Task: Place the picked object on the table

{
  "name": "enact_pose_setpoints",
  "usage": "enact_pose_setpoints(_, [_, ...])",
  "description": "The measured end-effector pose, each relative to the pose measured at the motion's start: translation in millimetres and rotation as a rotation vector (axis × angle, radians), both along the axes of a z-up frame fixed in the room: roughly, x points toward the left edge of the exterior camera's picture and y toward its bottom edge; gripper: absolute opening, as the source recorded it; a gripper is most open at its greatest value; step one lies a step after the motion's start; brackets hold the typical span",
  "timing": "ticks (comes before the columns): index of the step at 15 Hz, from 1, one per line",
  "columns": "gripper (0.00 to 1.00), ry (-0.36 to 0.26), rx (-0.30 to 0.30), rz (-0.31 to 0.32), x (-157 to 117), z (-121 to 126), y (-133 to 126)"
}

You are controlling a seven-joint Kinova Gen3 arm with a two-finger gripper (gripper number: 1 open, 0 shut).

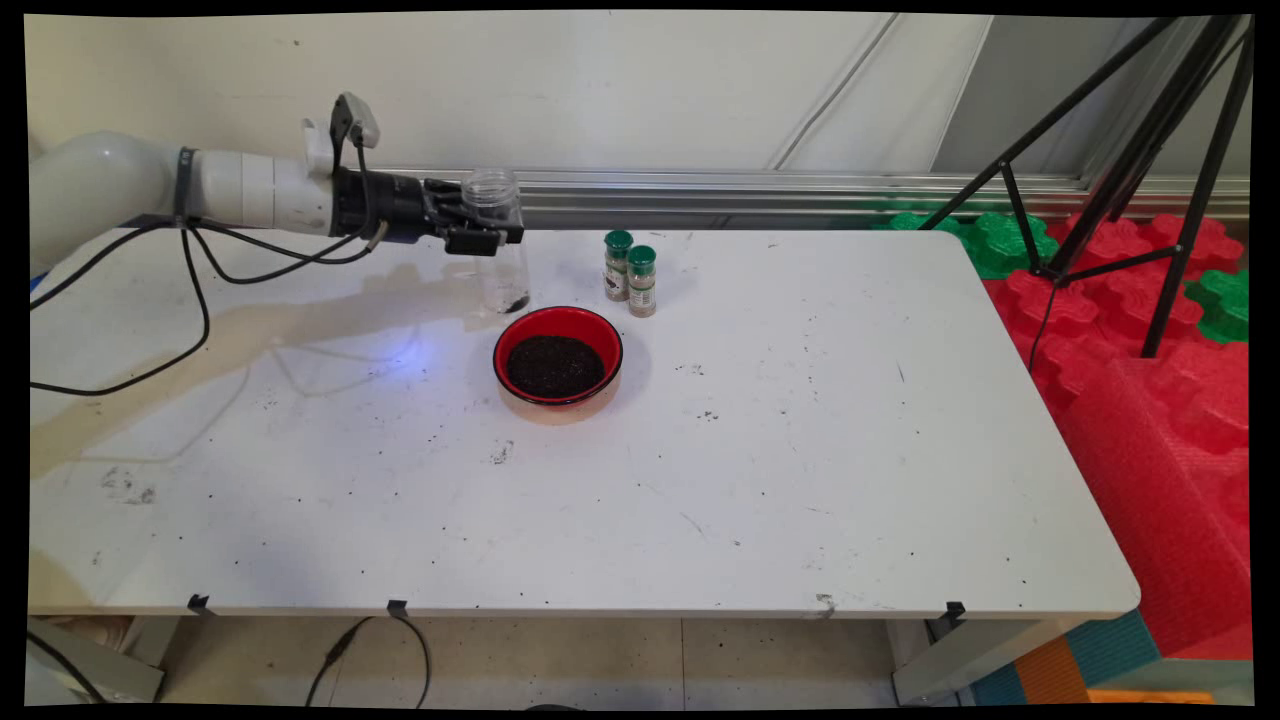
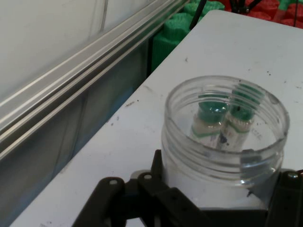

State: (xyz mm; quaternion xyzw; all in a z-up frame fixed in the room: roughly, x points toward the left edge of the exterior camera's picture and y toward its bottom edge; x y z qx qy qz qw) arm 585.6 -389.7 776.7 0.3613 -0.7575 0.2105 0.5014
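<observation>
A clear plastic jar [image 1: 500, 245], open at the top and nearly empty with a few dark grains at its bottom, stands upright at the table's far side. My gripper [image 1: 485, 228] reaches in level from the left and is shut on the jar just below its threaded neck. In the hand view the jar [image 2: 225, 137] fills the lower right, its sides between my fingers [image 2: 156, 182]. Just in front of the jar sits a red bowl [image 1: 557, 355] filled with dark grains. Two small green-capped spice bottles [image 1: 630, 275] stand to the jar's right, seen through the jar in the hand view.
The white table [image 1: 800, 450] is speckled with dark crumbs. A metal rail [image 1: 750, 190] runs along the wall behind it. A black tripod [image 1: 1130, 170] and red and green foam blocks [image 1: 1150, 330] stand at the right. Black cables [image 1: 190, 300] hang from the arm.
</observation>
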Motion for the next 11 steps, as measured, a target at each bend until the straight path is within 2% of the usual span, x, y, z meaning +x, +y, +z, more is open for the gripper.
enact_pose_setpoints(8, [0.00,-0.003,0.013,0.013,-5,-12,-6])
enact_pose_setpoints(9, [1.00,-0.004,0.015,0.014,-5,-14,-7])
enact_pose_setpoints(11, [1.00,-0.007,0.016,0.018,-5,-16,-7])
